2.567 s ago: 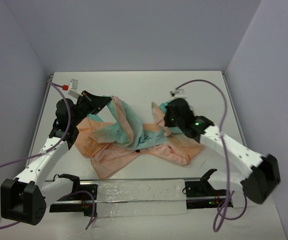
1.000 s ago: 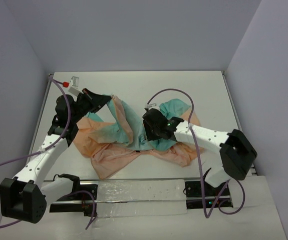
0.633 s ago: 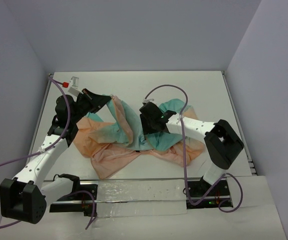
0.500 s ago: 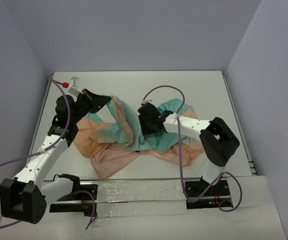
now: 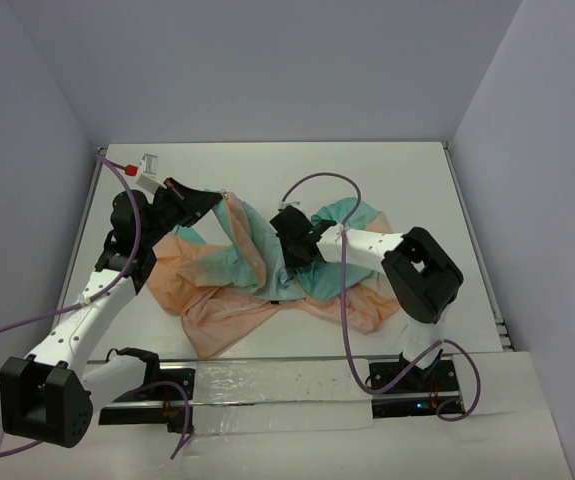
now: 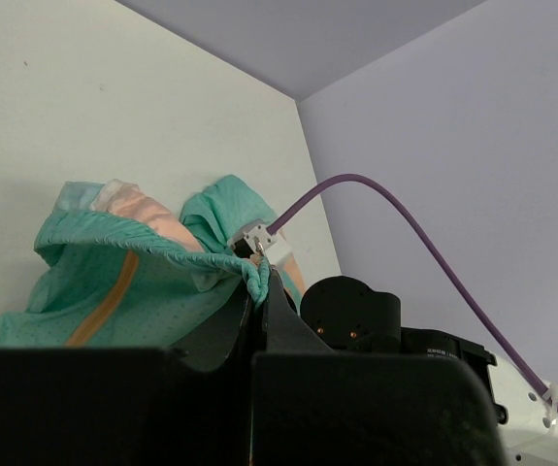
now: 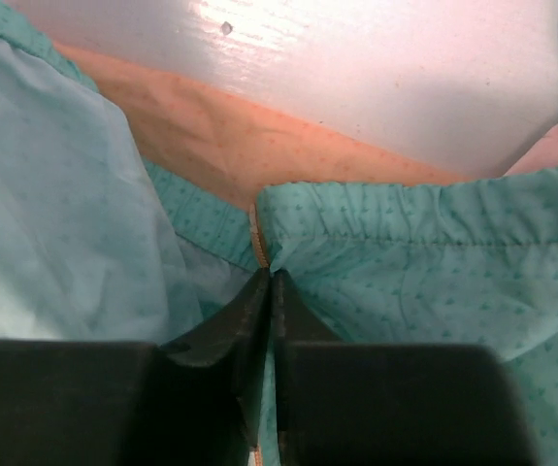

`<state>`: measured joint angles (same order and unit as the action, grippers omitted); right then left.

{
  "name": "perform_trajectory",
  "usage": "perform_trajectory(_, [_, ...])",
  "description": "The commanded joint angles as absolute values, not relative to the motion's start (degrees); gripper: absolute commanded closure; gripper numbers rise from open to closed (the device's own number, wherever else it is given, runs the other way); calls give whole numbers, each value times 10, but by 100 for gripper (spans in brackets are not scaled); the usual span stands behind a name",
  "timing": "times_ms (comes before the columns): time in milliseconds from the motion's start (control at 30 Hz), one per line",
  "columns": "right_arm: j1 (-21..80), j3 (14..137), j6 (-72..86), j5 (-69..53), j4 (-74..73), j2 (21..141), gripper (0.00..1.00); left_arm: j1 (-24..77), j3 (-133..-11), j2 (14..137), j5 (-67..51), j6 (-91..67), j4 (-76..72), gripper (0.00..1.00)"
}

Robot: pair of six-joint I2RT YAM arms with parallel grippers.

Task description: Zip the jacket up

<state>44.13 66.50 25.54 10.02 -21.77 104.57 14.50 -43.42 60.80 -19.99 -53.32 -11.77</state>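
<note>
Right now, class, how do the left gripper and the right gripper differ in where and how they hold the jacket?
The left gripper pinches a teal hem of the jacket raised off the table; the right gripper pinches hem lying on it. The left works at the jacket's left end, the right near its middle. Both are shut on teal edging.

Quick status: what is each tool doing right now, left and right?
Left tool: closed, pinching the jacket at its teal hem.
Right tool: closed, pinching the jacket's teal edge.
</note>
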Motion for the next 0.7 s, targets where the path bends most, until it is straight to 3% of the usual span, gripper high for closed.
perform_trajectory(0, [433,668,263,123,-199,1022,98,141,-433,599,-208,-533,-140,100])
perform_trajectory(367, [408,602,275,162,-205,854,100,141,-429,601,-216,-528,-141,100])
perform_trajectory(667, [396,443,276,138,-106,649,100,176,-414,635,-277,-524,-211,100])
